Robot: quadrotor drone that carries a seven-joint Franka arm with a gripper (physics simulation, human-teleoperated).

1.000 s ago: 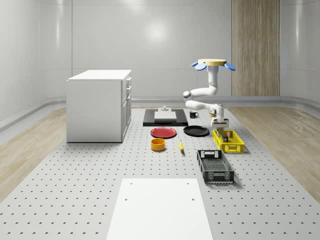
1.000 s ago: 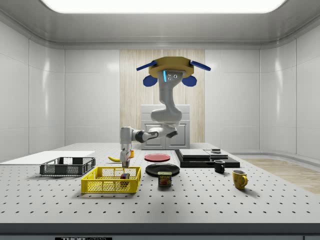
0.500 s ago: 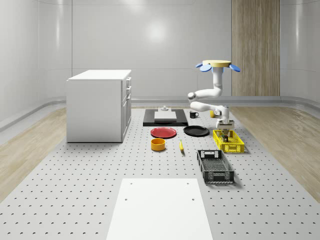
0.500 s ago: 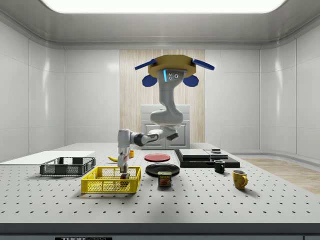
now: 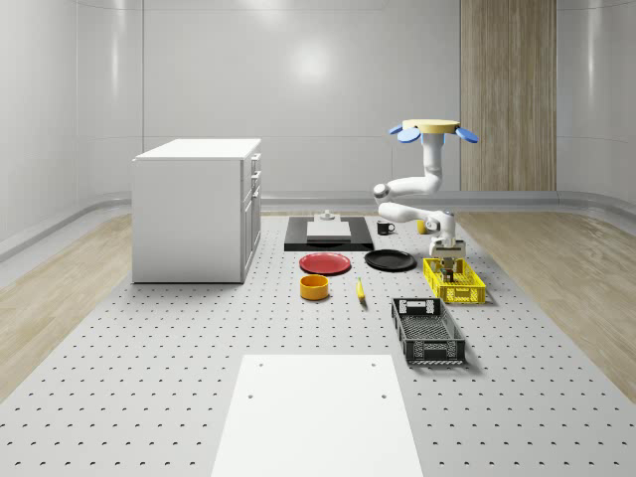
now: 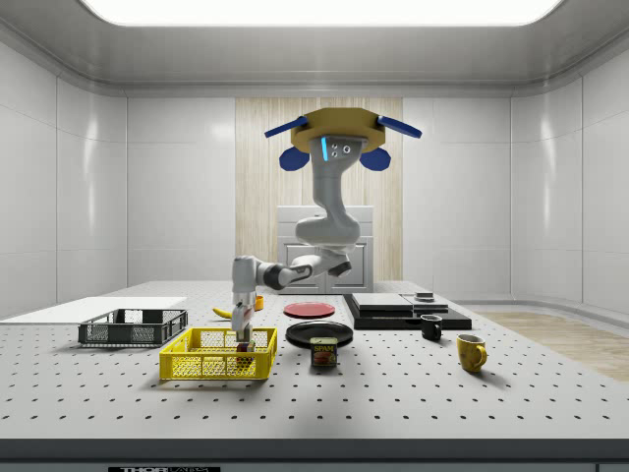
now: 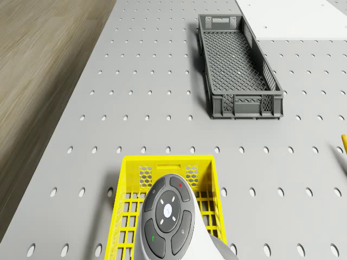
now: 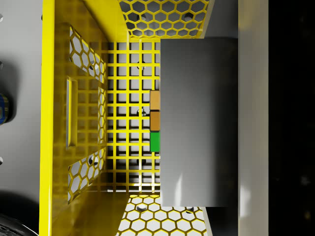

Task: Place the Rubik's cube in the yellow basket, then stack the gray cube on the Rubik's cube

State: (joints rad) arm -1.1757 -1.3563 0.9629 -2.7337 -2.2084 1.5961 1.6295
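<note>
While the drone point(image 6: 339, 136) hovers above the table's point(image 5: 149, 378) far right, its gripper point(image 6: 241, 339) grasps the gray cube point(image 8: 197, 123) inside the yellow basket point(image 5: 454, 281), over the Rubik's cube point(image 8: 155, 120); nearer stands a gray crate point(image 5: 427, 331).

Bright, even light falls from a long ceiling panel point(image 6: 319, 10) at twelve o'clock, with soft glare on the back wall point(image 5: 308, 65) and faint shadows under the yellow basket point(image 6: 216, 356)
</note>
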